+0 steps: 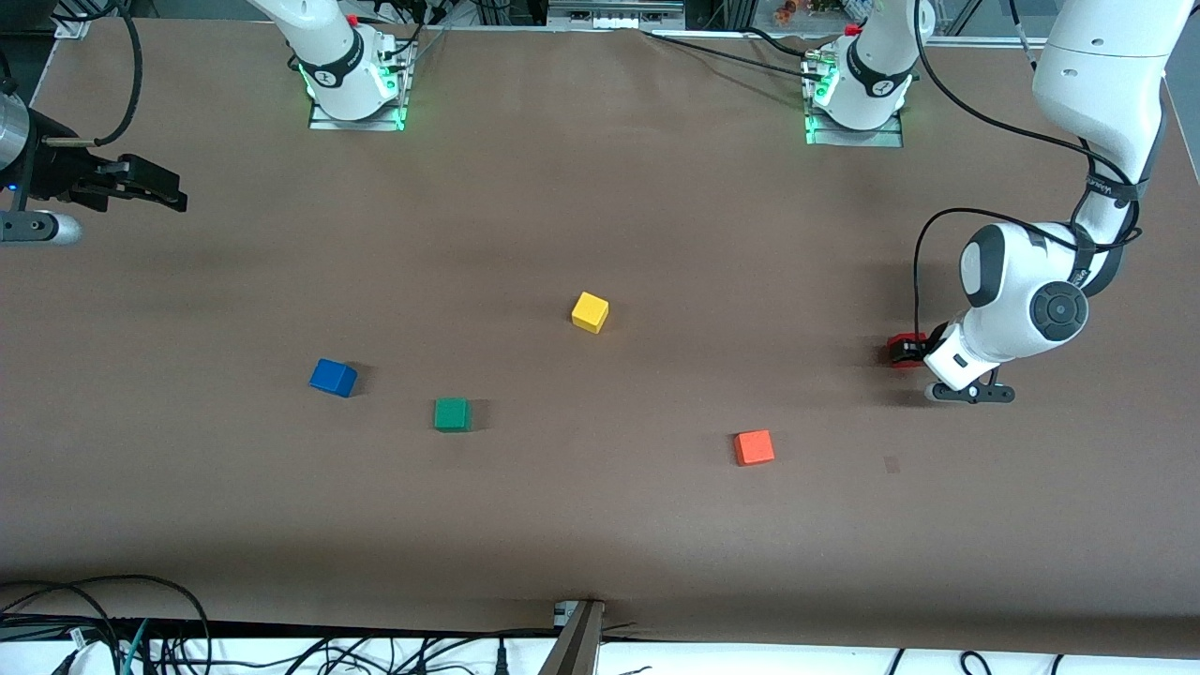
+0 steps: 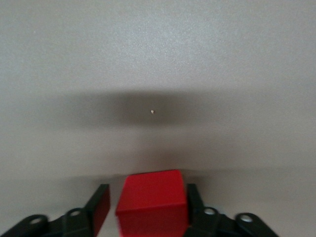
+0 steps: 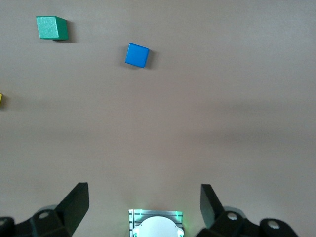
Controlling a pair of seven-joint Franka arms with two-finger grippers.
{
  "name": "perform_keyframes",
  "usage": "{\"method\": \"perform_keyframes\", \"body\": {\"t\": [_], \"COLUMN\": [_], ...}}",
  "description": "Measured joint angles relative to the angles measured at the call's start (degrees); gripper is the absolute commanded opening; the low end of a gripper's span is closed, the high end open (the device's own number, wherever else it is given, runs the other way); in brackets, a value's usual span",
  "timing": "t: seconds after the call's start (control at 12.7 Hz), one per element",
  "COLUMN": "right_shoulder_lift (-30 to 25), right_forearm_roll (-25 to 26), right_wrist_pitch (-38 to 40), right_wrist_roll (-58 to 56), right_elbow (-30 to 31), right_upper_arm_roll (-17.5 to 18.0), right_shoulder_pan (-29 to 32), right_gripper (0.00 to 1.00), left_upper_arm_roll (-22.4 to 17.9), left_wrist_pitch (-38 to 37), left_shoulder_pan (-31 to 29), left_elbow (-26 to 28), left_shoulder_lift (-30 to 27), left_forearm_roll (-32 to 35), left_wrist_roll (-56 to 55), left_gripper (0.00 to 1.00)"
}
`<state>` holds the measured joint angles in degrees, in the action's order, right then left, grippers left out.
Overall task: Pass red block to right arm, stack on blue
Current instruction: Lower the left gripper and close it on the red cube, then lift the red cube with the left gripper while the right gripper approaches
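The red block sits on the table at the left arm's end. My left gripper is low at the table with its jaws around the block. In the left wrist view the red block lies between the fingers. One finger touches it and a narrow gap shows at the other. The blue cube lies toward the right arm's end and also shows in the right wrist view. My right gripper is open and empty, held up at the right arm's end of the table.
A green cube lies beside the blue one, slightly nearer the camera, and shows in the right wrist view. A yellow cube sits mid-table. An orange cube lies nearer the camera than the red block. Cables run along the front edge.
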<state>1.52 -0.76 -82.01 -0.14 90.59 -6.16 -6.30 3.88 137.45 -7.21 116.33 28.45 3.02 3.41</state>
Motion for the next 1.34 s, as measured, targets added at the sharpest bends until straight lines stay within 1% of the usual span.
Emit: {"method": "perform_keyframes", "body": {"t": [0.24, 0.39, 0.47, 0.63, 0.79, 0.86, 1.02, 1.1, 1.34], "right_shoulder_lift": [0.0, 0.0, 0.0, 0.0, 0.0, 0.0, 0.0, 0.0, 0.0], "right_forearm_roll": [0.0, 0.0, 0.0, 0.0, 0.0, 0.0, 0.0, 0.0, 0.0], "right_wrist_pitch": [0.0, 0.0, 0.0, 0.0, 0.0, 0.0, 0.0, 0.0, 0.0], "right_wrist_roll": [0.0, 0.0, 0.0, 0.0, 0.0, 0.0, 0.0, 0.0, 0.0], "right_elbow": [0.0, 0.0, 0.0, 0.0, 0.0, 0.0, 0.0, 0.0, 0.0], "right_upper_arm_roll": [0.0, 0.1, 0.1, 0.1, 0.1, 0.1, 0.1, 0.1, 0.1], "right_shoulder_pan": [0.0, 0.0, 0.0, 0.0, 0.0, 0.0, 0.0, 0.0, 0.0], "right_gripper": [1.0, 1.0, 1.0, 1.0, 1.0, 1.0, 1.0, 1.0, 1.0], "left_upper_arm_roll": [0.0, 0.2, 0.7, 2.8, 5.5, 6.7, 9.0, 9.7, 10.0], "left_wrist_pitch": [-0.2, -2.5, -5.4, -13.6, -19.2, -20.2, -20.7, -20.7, -20.7], "left_shoulder_pan": [-0.1, -0.1, -0.1, -0.1, 0.0, 0.0, 0.1, 0.4, 2.2], "left_elbow": [-0.3, -1.3, -2.5, -6.3, -10.2, -11.4, -12.4, -12.8, -13.1], "left_shoulder_lift": [-0.3, -1.3, -2.5, -4.9, -6.5, -7.1, -7.9, -8.0, -7.8], "left_forearm_roll": [0.0, 0.0, 0.0, 0.0, -2.3, -4.5, -11.9, -16.4, -32.5], "left_wrist_roll": [4.5, 7.7, 9.5, 11.7, 14.3, 17.9, 24.9, 27.8, 38.6], "left_gripper": [0.0, 0.0, 0.0, 0.0, 0.0, 0.0, 0.0, 0.0, 0.0]}}
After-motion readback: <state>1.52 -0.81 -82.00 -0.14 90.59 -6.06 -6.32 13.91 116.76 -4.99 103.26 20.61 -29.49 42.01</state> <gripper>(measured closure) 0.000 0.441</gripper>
